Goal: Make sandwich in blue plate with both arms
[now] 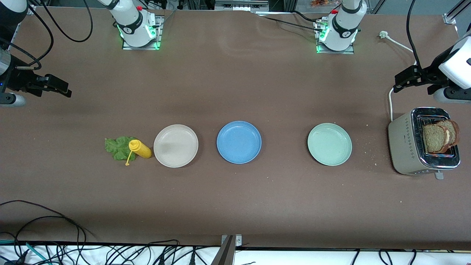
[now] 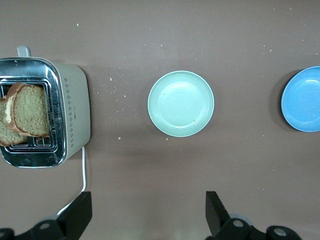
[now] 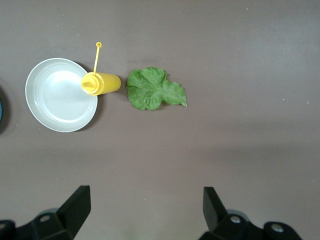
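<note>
Hovering with fingers spread and empty, the left gripper hangs over bare table near the beige metal toaster, which holds two brown bread slices. The right gripper, likewise released, waits over the table's other end, near the ruffled green lettuce leaf and yellow plastic squeeze bottle. The round blue plastic plate sits between a beige-white plate and a mint-green plate.

From my station, the yellow bottle covered part of the lettuce leaf, and the toaster slots hid the bread slices' lower halves.
</note>
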Robot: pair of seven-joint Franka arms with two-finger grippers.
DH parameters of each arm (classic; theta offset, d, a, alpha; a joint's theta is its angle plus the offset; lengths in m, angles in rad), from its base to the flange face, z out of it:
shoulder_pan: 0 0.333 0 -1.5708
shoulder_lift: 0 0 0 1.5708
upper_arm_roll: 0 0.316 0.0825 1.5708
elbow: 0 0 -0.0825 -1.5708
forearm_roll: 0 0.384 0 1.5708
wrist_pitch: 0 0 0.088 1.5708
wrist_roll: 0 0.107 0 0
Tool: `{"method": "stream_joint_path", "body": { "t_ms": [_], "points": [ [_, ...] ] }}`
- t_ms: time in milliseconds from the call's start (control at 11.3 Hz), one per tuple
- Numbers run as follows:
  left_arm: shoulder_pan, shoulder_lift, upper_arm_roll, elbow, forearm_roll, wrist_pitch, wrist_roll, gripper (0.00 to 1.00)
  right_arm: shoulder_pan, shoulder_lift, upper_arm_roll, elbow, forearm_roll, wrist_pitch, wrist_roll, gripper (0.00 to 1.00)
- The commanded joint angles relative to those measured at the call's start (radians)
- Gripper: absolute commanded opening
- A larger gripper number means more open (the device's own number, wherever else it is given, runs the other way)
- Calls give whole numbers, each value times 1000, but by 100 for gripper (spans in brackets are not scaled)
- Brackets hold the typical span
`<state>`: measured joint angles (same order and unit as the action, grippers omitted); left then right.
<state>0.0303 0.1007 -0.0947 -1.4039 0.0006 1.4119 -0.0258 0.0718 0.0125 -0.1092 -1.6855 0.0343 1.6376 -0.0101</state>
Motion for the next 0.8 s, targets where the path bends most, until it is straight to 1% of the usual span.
{"method": "stream_joint_path", "body": {
  "t_ms": [0,709],
  "points": [
    [7,-1,-3,8,15,-13,21,100,5,0,2,29,18,-22,-4,100],
    [7,-1,-3,8,15,-13,23,100,9,4,8,41,1,-21,-2,100]
  ]
}}
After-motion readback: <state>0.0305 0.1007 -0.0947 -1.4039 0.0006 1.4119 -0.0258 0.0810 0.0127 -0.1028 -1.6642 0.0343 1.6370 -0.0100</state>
